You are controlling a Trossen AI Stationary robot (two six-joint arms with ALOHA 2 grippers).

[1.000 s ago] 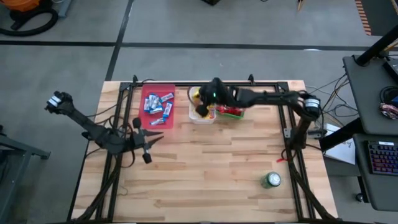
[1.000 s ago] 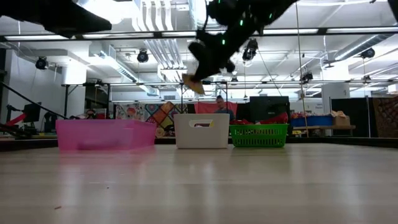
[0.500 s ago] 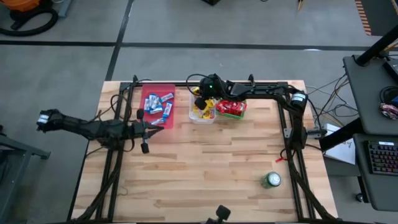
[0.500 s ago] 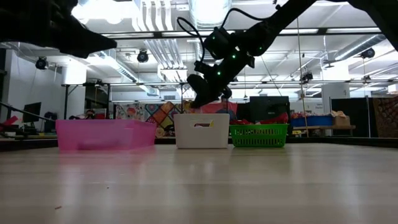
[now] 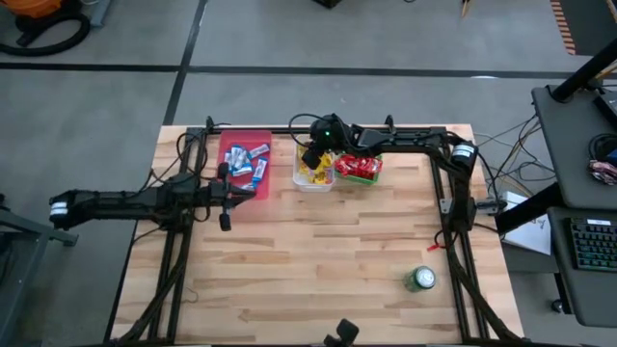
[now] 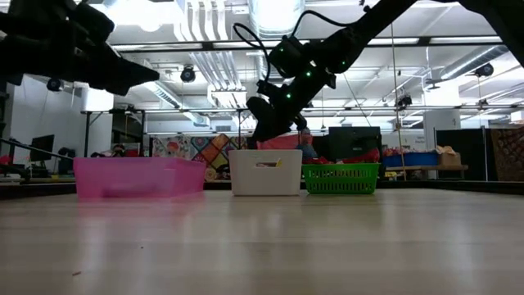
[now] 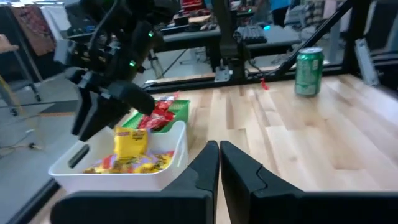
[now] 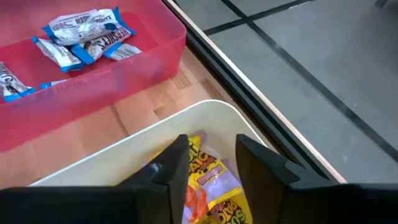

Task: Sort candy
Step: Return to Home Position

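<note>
Three bins stand in a row at the table's far edge. The pink bin (image 5: 244, 164) holds blue-and-silver bars (image 8: 87, 34). The white bin (image 5: 314, 166) holds yellow packets (image 7: 134, 163). The green bin (image 5: 359, 169) holds red packets (image 7: 158, 115). My right gripper (image 8: 212, 146) is open and points down into the white bin. One yellow packet (image 7: 130, 140) stands upright just below its fingers. My left gripper (image 7: 219, 149) is shut on nothing, level above the table by the pink bin's near edge (image 5: 249, 196). My right gripper stands open over the upright yellow packet's top edge (image 7: 129, 129), fingers slanting down from above. I cannot tell whether a finger touches the packet. Its lower end is among the other yellow packets in the white bin.
A green drink can (image 5: 420, 280) stands near the table's right front corner. Bare wooden tabletop (image 5: 318, 251) lies between the bins and the near edge. Black frame rails (image 5: 453, 241) run along the table's sides. Cluttered benches stand in the room beyond (image 6: 409, 156).
My right gripper has gone down and toward the far edge with the yellow packet, from high above the table to just over the white bin; the packet now stands inside that bin. My left arm has swung and stretched out level, its gripper drawing nearer the pink bin.
</note>
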